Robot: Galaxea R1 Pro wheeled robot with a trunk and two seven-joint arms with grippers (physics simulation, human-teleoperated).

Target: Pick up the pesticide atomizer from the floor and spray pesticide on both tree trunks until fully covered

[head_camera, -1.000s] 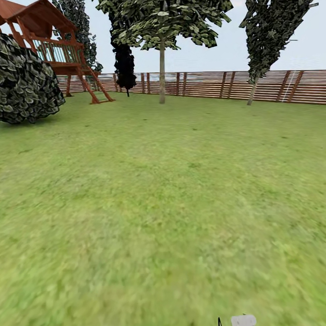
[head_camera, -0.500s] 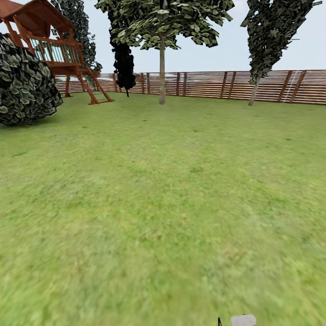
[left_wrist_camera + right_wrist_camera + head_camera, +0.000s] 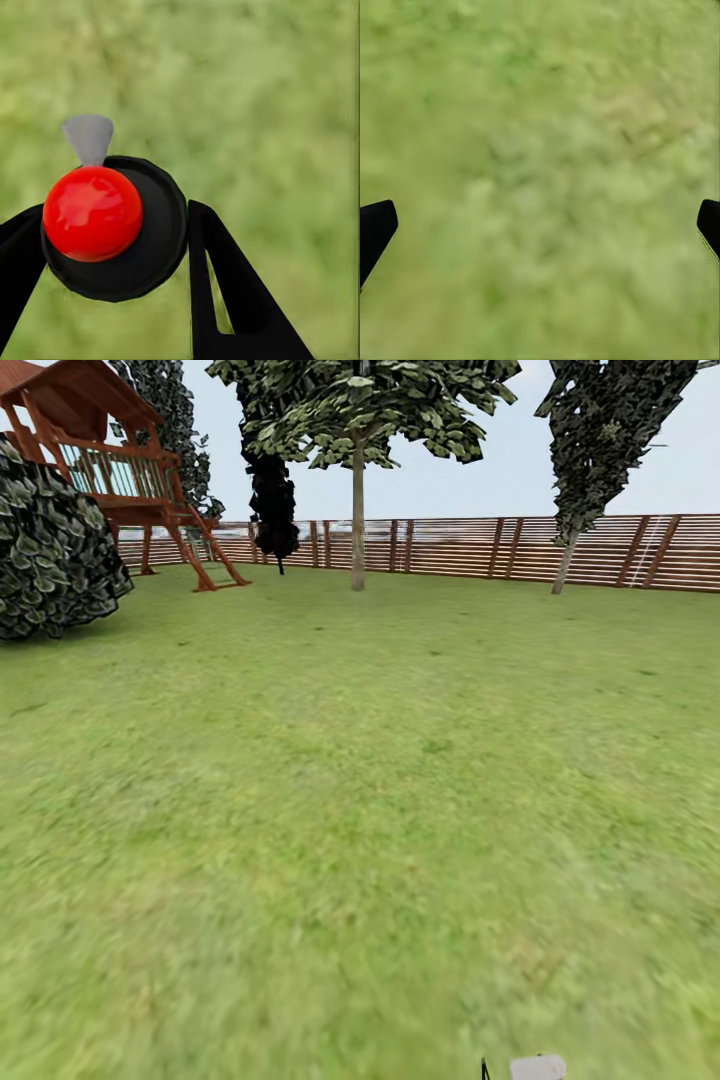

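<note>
My left gripper (image 3: pixel 112 236) is shut on the pesticide atomizer (image 3: pixel 154 247), a round black bottle with a red ball (image 3: pixel 91 214) and a grey nozzle (image 3: pixel 88 137) on top. Its black fingers (image 3: pixel 217 285) press both sides of the bottle above blurry grass. Far across the lawn stand two trees with pale trunks, one at the middle (image 3: pixel 357 530) and one to the right (image 3: pixel 564 568). Over bare grass floor (image 3: pixel 547 112), my right gripper (image 3: pixel 544 221) is open with nothing between its tips.
A brown slatted fence (image 3: pixel 470 547) closes the far side of the garden. At the far left are a wooden play tower (image 3: pixel 120 470), a big dark bush (image 3: pixel 50 555) and a black-leaved tree (image 3: pixel 273 500). Wide grass (image 3: pixel 350 810) lies between me and the trees.
The whole head view has shifted a little: bush and play tower slid left, the right tree slightly right. The camera moved. Nothing in the garden moved.
</note>
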